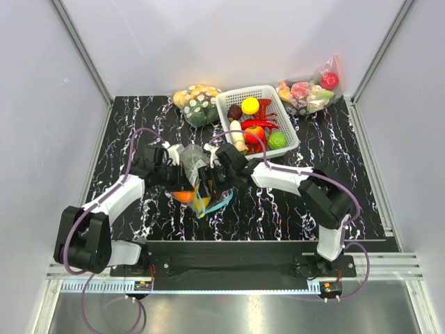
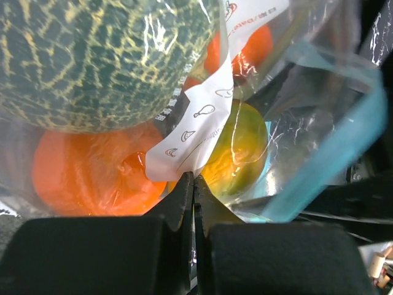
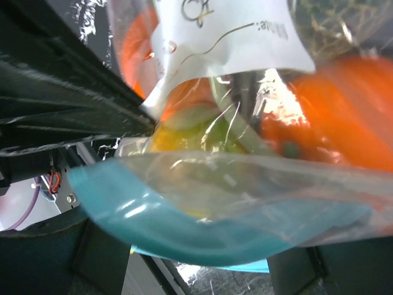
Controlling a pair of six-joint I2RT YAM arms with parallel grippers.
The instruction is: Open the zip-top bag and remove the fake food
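The zip-top bag hangs between both grippers over the mat, its teal zip strip drooping at the bottom. My left gripper is shut, pinching the bag's clear film just under the white printed patch. The fake food is inside: a dark green netted ball, an orange fruit and a yellow-green piece. My right gripper stands open, fingers wide apart, with the teal strip and bag mouth lying across the gap between them. An orange fruit shows behind the film.
A white basket of assorted toy produce stands at the back centre. A bag of spotted items lies to its left. A bag with a red apple sits at the back right corner. White walls enclose the black marbled mat.
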